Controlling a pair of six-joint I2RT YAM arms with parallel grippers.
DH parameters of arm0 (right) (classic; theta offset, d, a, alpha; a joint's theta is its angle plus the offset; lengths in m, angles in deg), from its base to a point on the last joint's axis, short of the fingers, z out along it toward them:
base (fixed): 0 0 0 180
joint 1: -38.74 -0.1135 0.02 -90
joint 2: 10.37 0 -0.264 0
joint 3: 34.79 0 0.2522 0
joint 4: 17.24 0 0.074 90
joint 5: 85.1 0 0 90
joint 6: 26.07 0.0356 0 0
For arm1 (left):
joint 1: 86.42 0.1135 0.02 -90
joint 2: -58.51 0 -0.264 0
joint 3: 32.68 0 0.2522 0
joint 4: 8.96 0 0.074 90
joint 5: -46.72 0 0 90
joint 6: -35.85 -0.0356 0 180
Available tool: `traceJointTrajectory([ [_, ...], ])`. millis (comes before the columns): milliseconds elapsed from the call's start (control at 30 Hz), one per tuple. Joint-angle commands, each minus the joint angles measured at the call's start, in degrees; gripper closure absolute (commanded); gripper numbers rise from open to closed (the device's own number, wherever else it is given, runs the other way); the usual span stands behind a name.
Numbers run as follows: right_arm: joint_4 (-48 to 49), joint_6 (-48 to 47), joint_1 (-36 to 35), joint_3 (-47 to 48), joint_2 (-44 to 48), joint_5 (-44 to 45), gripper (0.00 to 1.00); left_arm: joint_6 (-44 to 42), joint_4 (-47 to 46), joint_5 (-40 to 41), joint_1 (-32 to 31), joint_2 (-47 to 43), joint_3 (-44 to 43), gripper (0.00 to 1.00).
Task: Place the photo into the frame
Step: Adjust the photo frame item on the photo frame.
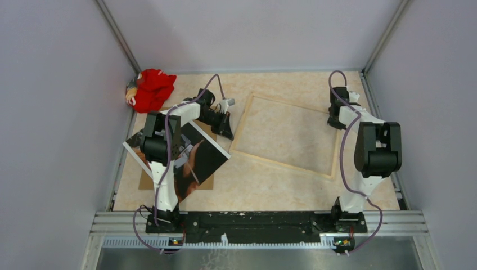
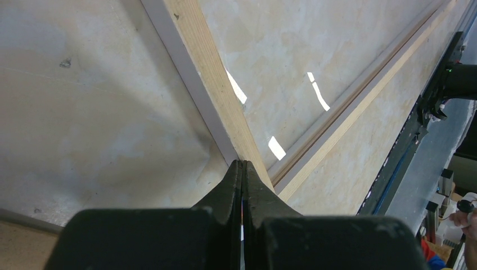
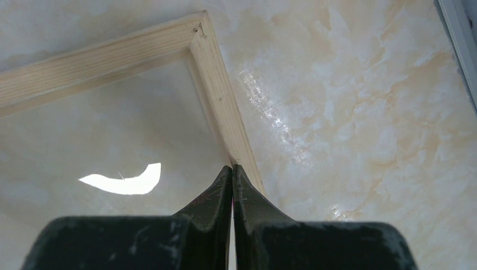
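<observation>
- Edges first: we see the frame (image 1: pixel 281 164) lying flat on the table (image 1: pixel 253 188) with its pale wood back facing up. It sits turned a bit, in the middle and to the right.
- We see the left gripper (image 1: pixel 228 133) at the frame's left corner, with its two fingers pressed together and nothing between them.
- In the left wrist view, the left gripper's tips (image 2: pixel 242 164) point right at the spot where two wood strips (image 2: pixel 208 84) meet. We cannot tell if they touch the wood.
- We see the right gripper (image 1: pixel 336 120) at the frame's far right corner, also pressed together and holding nothing.
- In the right wrist view, its tips (image 3: pixel 232 167) sit at the side strip (image 3: pixel 219 101), just below the corner.
- The photo (image 1: pixel 205 154) lies picture side up on the left, partly under the left arm. It rests on a brown board (image 1: pixel 147 181).
- The photo's right corner is near the frame's left corner, but they are apart.
- Bare table runs between the frame's near edge and the arm bases.
- Only a thin strip of table lies between the frame and the right wall.
- A red cloth thing (image 1: pixel 151 89) sits in the far left corner, well apart from the frame.
</observation>
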Motion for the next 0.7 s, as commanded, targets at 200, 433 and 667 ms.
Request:
traceJointTrajectory([
  [200,-4.93,-2.24,-4.51,3.32,-5.38,3.7,1.0,-0.43,-0.42,-1.91,0.19,-2.48,-0.6,1.0],
  [433,-6.3,-3.93,-6.8,4.17,-6.79,9.25,1.0,-0.37,-0.55,-2.13,0.14,-2.54,-0.34,1.0],
  [667,-6.7,-4.59,-8.11,5.16,-7.05,12.77,1.0,-0.43,-0.21,-1.93,0.15,-2.81,-0.65,1.0],
])
